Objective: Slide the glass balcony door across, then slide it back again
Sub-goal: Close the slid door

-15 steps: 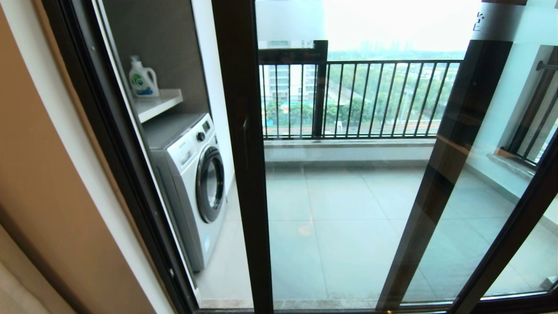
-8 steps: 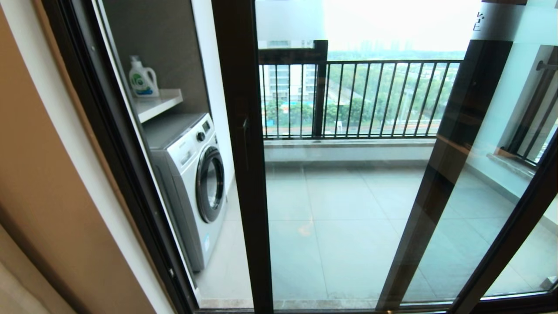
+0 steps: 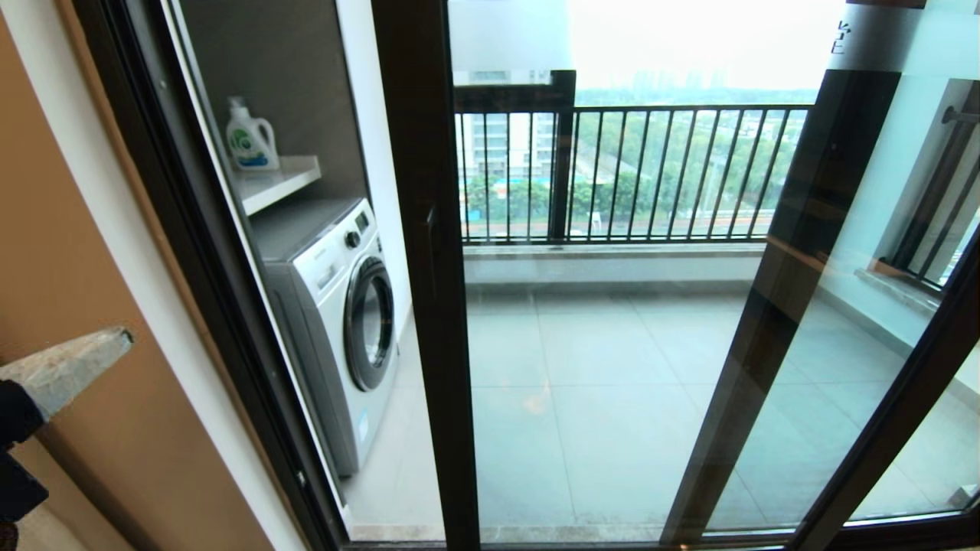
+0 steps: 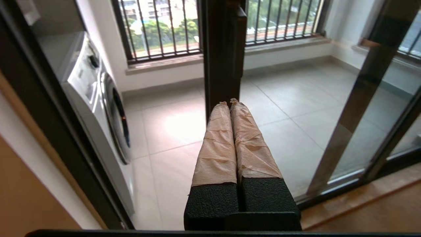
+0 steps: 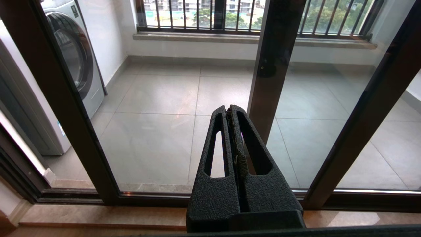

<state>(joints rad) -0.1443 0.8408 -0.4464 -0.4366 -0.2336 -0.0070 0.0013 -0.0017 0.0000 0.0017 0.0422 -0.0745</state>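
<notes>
The glass balcony door [image 3: 612, 367] fills the middle of the head view. Its dark left stile [image 3: 425, 268] carries the black bar handle [image 3: 432, 252], and a frosted strip [image 3: 509, 34] runs along the top. Left of the stile is an open gap. My left gripper [image 3: 115, 340] pokes in at the left edge, low and well short of the handle. In the left wrist view this gripper [image 4: 229, 102] is shut, its tape-wrapped fingers [image 4: 217, 148] empty and pointing at the stile [image 4: 223, 49]. My right gripper [image 5: 228, 110] is shut and empty, low before the glass and outside the head view.
A washing machine [image 3: 337, 321] and a detergent bottle [image 3: 250, 138] on a shelf stand beyond the gap. The outer frame [image 3: 191, 268] and wall [image 3: 76, 268] are on the left. A second dark-framed panel's stile [image 3: 788, 306] slants at right, a barred window [image 3: 942, 207] beyond it.
The tip of my left gripper has risen into the head view at the left edge. The door stands where it was.
</notes>
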